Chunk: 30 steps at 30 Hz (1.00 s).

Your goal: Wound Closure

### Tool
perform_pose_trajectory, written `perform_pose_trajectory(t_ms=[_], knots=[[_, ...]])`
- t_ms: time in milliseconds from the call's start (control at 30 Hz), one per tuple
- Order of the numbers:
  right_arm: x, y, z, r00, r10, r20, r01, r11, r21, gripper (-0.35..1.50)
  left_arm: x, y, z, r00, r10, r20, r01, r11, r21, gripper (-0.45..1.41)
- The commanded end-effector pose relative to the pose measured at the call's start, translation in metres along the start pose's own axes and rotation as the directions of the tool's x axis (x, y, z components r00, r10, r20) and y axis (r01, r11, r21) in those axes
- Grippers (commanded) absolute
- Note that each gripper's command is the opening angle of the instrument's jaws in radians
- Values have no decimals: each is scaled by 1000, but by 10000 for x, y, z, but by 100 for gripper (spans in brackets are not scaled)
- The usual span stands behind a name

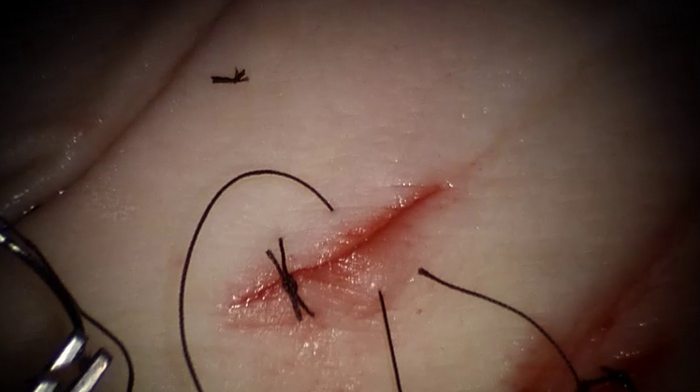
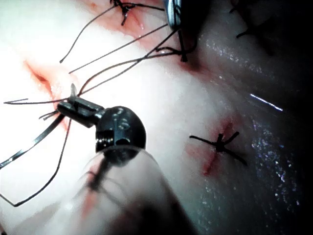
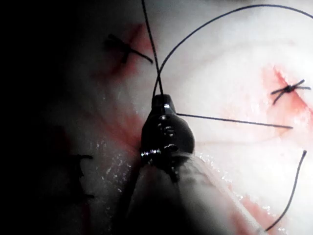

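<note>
Needle (image 1: pixel 39 267) and left pincer (image 1: pixel 68 381) sit nearest us in the endoscope view, well to the left of the cut (image 1: pixel 374 225). We see the pincer closed on the needle near one end of its curve, though we cannot tell which end. The rest of the curve arcs up and away from the jaws, and the whole needle is clear of the tissue (image 1: pixel 468 110). A dark thread (image 1: pixel 182 300) hangs down just beside this pincer, and a wider loop of it sweeps up over the pale tissue and ends close to the cut.

In the right wrist view the right pincer (image 3: pixel 161 100) looks closed, with thread meeting its tip. We take it to be gripping that thread, with nothing else in it.

Further in, a knot (image 1: pixel 289 282) crosses the left part of the cut, its short ends sticking out above and below. Red fluid (image 1: pixel 335 274) wets the edges around it. Two loose strands end just below the cut.

Farthest off, a small cut end of thread (image 1: pixel 229 78) lies alone on the tissue, well apart from the cut.
</note>
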Motion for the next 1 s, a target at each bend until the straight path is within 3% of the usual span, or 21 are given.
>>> perform_pose_trajectory(t_ms=[33,100,300,333,400,633,667,800,1000], knots=[[-1,7,8,1000,13,-25,-14,1000,-17,76,-4,6,4,1000,-1,2,1,1000,-5,-45],[-2,23,5,999,27,-35,-29,998,-54,121,-8,-2,8,1000,9,2,-9,1000,-11,-45],[-10,62,-5,1000,-28,-14,26,987,-157,146,-21,-15,15,1000,18,-2,-18,1000,-22,-45],[-18,82,-11,999,-41,-21,36,981,-189,146,-32,-24,17,999,31,-11,-31,999,-24,-45],[-23,94,-14,999,-45,-16,41,979,-198,146,-39,-32,18,999,37,-3,-37,999,-15,-45],[-37,112,-16,999,-49,-9,46,975,-217,146,-60,-59,8,996,90,20,-90,995,29,-45],[-43,119,-18,999,-47,-14,43,975,-220,146,-72,-76,-3,993,108,43,-111,992,55,-45],[-49,124,-25,997,-52,-55,39,973,-226,146,-86,-99,-18,990,126,70,-132,987,91,-45],[-52,130,-48,982,-8,-189,-42,965,-258,148,-101,-130,-38,984,149,102,-162,977,137,-45]])
